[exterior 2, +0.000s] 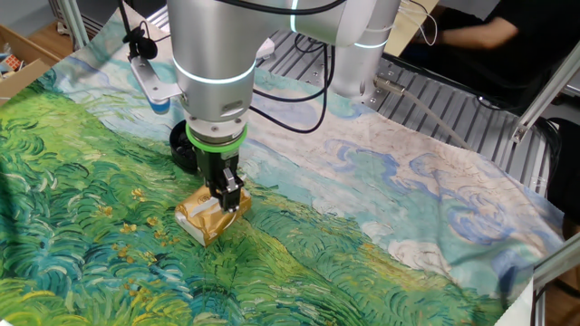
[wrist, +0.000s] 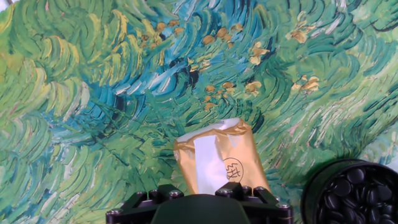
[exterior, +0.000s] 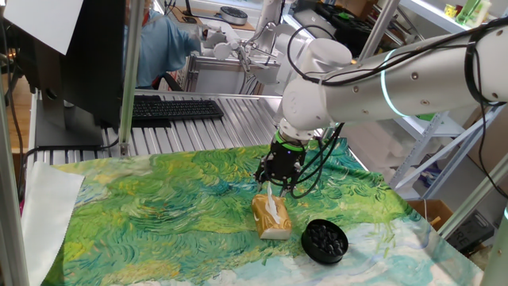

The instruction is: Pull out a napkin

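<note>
Centrally, painted green cloth (exterior: 159,206), gripper (exterior: 274,187) open above tissue pack (exterior: 271,218), keyboard (exterior: 171,109) behind

Only marking we see: a small dark round stamp with a character-like glyph on the tan tissue pack (wrist: 231,167) top, beside its white strip. We can't read it. No other text, numbers or brands are legible.
</note>
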